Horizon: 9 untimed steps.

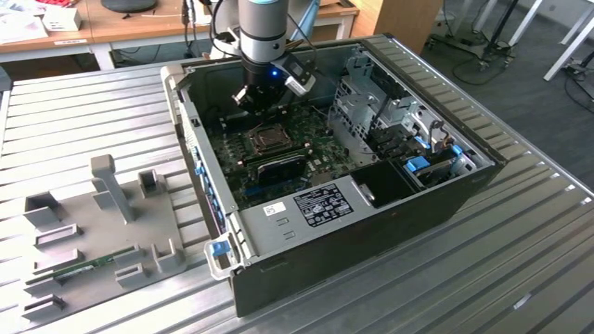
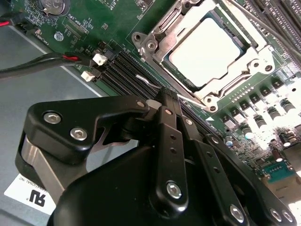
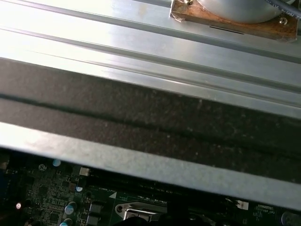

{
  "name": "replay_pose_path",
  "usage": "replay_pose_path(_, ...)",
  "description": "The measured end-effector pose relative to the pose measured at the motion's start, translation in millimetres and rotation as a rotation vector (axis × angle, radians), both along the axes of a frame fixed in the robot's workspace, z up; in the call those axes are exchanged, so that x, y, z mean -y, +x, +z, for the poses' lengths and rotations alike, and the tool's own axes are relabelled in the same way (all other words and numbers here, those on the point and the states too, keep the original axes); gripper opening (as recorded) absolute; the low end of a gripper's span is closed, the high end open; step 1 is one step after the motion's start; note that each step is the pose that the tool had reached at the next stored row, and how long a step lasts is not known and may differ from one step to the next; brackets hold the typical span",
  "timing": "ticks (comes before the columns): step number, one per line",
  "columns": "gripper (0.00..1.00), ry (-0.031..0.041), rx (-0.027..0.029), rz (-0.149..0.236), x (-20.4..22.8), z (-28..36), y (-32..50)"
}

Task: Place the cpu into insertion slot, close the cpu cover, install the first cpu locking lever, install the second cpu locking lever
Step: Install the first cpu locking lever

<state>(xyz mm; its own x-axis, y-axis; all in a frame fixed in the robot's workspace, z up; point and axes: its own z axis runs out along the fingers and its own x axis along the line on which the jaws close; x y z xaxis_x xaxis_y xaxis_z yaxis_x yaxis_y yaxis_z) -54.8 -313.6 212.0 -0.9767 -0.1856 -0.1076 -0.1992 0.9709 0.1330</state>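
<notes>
Silvery metal marks the cpu [image 2: 207, 49], seated flat in the insertion slot [image 2: 242, 41] with the cpu cover [image 2: 176, 21] lying framed around it. The gripper [image 2: 165, 95] hangs just beside the socket, over the black memory slots [image 2: 117, 75] — fingers drawn together, gripping nothing. The exterior view shows it inside the open computer case [image 1: 371, 229] on the tabletop [image 1: 93, 104].

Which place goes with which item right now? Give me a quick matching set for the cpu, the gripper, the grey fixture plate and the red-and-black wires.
Items:
1 cpu
2 gripper
3 grey fixture plate
4 red-and-black wires

Places:
A on the slatted table, outside the computer case
B face up, ringed by silvery metal
C running to white connectors at the board's edge
D inside the case, above the motherboard

Pairs: 1-B; 2-D; 3-A; 4-C
</notes>
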Motion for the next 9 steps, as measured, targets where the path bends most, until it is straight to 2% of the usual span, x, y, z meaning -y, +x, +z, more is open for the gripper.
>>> replay_pose_path(9, 0.10, -0.0093, 0.0000, -0.002, -3.4, -0.9, 0.1)
